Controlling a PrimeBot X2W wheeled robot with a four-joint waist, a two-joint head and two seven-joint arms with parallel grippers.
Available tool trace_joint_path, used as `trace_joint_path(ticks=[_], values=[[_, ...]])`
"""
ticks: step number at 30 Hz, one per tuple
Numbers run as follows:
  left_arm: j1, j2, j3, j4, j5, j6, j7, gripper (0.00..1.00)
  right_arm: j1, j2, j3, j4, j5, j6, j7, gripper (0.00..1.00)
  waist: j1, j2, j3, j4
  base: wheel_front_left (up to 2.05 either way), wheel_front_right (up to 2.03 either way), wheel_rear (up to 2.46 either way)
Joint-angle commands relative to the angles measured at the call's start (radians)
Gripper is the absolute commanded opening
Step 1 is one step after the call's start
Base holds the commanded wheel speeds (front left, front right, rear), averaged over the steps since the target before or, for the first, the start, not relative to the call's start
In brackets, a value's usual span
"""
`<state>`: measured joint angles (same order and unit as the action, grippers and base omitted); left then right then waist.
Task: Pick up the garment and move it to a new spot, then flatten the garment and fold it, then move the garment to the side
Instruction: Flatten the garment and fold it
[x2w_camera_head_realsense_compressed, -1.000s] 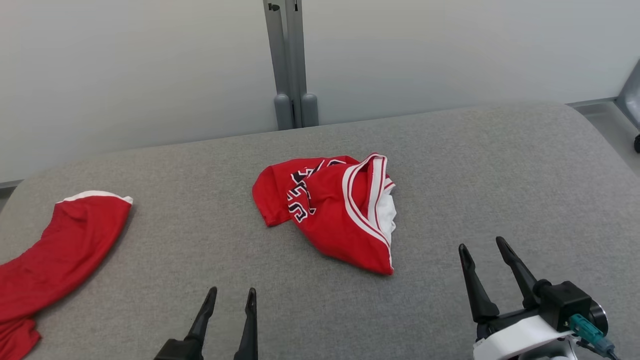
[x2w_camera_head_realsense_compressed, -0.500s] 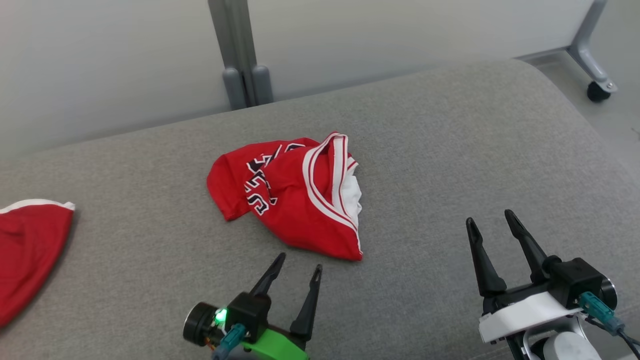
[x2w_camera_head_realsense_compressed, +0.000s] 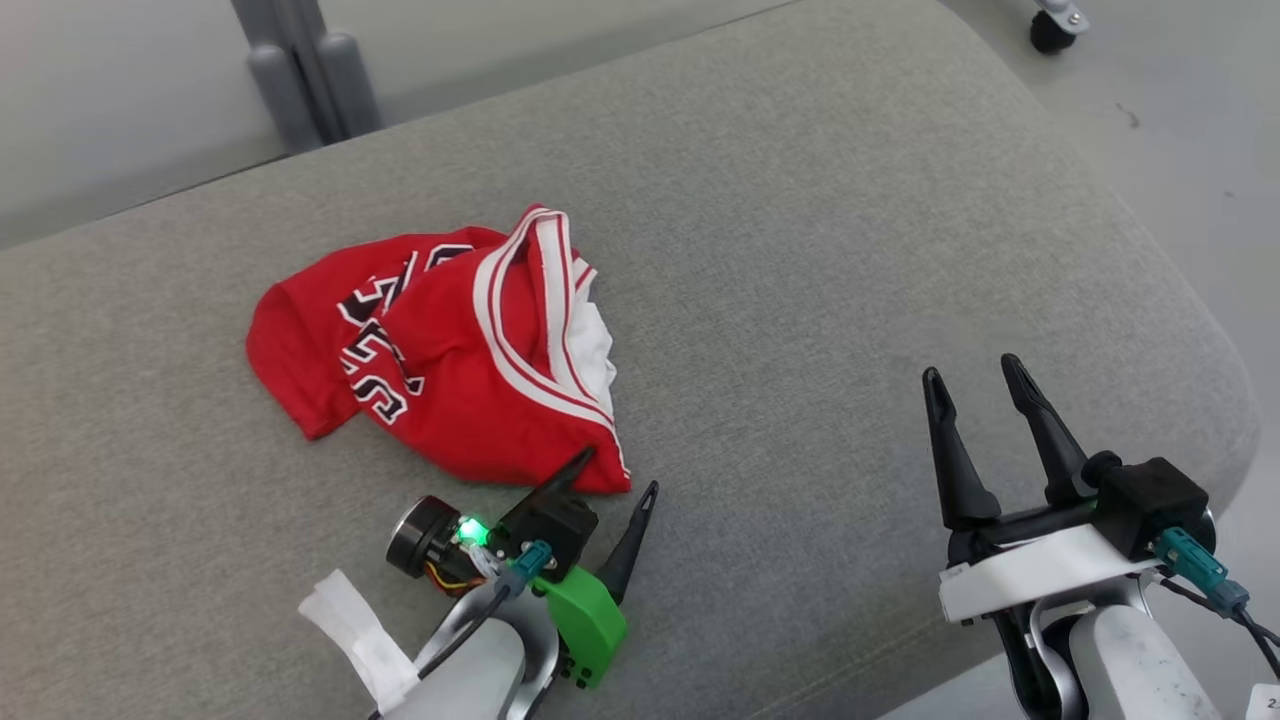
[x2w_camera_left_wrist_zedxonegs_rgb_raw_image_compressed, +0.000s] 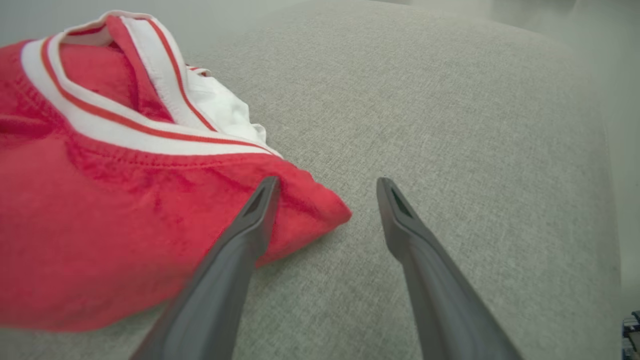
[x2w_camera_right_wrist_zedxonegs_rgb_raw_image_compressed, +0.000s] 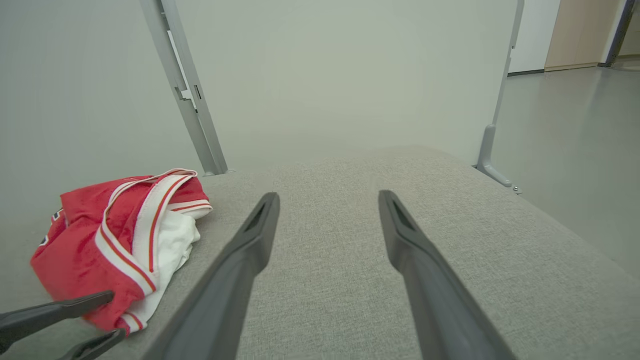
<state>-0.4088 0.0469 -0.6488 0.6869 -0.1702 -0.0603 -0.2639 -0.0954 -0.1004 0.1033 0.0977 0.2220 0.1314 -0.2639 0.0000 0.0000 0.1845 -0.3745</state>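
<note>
- Post (x2w_camera_head_realsense_compressed: 300, 70) at the far left, grey and upright, standing behind the padded top (x2w_camera_head_realsense_compressed: 800, 230).
- Next, the shirt (x2w_camera_head_realsense_compressed: 430, 360): red with white-and-red trim and dark letters. It lies crumpled on the grey padded top, left of the middle, with white lining showing along its right side.
- And here's the left claw (x2w_camera_head_realsense_compressed: 618, 471), right at the shirt's near corner, fingers spread apart and the corner reaching in between them, not yet gripped. In the left wrist view, one fingertip sits over the red corner and the other over bare grey fabric. Whether that tip touches the cloth, I can't tell.
- A green light (x2w_camera_head_realsense_compressed: 468, 527) glows on that wrist.
- Across to the right claw (x2w_camera_head_realsense_compressed: 972, 368): it's well apart from the shirt, near the padded top's right edge. Its fingers are apart too, it's empty, and it points over bare grey fabric.
- A dark wheel (x2w_camera_head_realsense_compressed: 1047, 30) sits on the floor at the top right corner.
</note>
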Motion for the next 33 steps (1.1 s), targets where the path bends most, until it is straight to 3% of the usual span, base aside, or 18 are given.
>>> trace_joint_path(ticks=[1,8,9,10,11,16,23,29,33], values=[[-0.037,0.006,-0.005,0.023,0.006,0.012,-0.001,1.00,-0.019,0.008,-0.001,0.001,0.005,-0.001,-0.001,1.00,0.0000,0.0000,0.074,-0.078,0.00,0.00,0.00],[-0.090,0.007,-0.023,0.151,-0.088,0.027,0.010,1.00,-0.024,0.022,-0.002,0.005,0.013,-0.001,-0.001,1.00,0.0000,0.0000,0.086,-0.096,0.00,0.00,0.00],[-0.095,0.008,-0.019,0.156,-0.100,0.034,0.009,0.49,-0.025,0.023,-0.003,0.006,0.013,-0.001,-0.001,1.00,0.0000,0.0000,0.084,-0.094,0.00,0.00,0.00],[-0.099,0.008,-0.012,0.157,-0.119,0.040,0.007,0.07,-0.026,0.024,-0.004,0.006,0.011,-0.001,-0.001,1.00,0.0000,0.0000,0.079,-0.091,0.00,0.00,0.00],[-0.103,0.008,-0.012,0.158,-0.127,0.040,0.007,0.00,-0.027,0.025,-0.004,0.007,0.010,-0.001,-0.001,1.00,0.0000,0.0000,0.075,-0.088,0.00,0.00,0.00],[-0.104,0.007,0.004,0.150,-0.216,0.033,0.002,0.00,-0.026,0.019,-0.005,0.008,0.001,-0.001,-0.001,1.00,0.0000,0.0000,0.034,-0.060,0.00,0.00,0.00],[-0.195,0.005,-0.030,-0.003,-0.362,-0.051,-0.002,0.00,-0.012,0.025,-0.007,0.016,-0.007,-0.001,-0.001,1.00,0.0000,0.0000,-0.011,-0.020,0.00,0.00,0.00],[-0.457,0.006,-0.072,-0.173,-0.435,-0.070,0.015,0.00,-0.030,0.021,-0.024,0.005,0.003,-0.001,-0.001,1.00,0.0000,0.0000,0.004,-0.002,0.00,0.00,0.00],[-0.699,0.006,-0.046,-0.234,-0.478,-0.070,0.032,0.00,-0.040,0.015,-0.043,-0.009,0.012,-0.001,-0.001,1.00,0.0000,0.0000,0.028,0.003,0.00,0.00,0.00]])
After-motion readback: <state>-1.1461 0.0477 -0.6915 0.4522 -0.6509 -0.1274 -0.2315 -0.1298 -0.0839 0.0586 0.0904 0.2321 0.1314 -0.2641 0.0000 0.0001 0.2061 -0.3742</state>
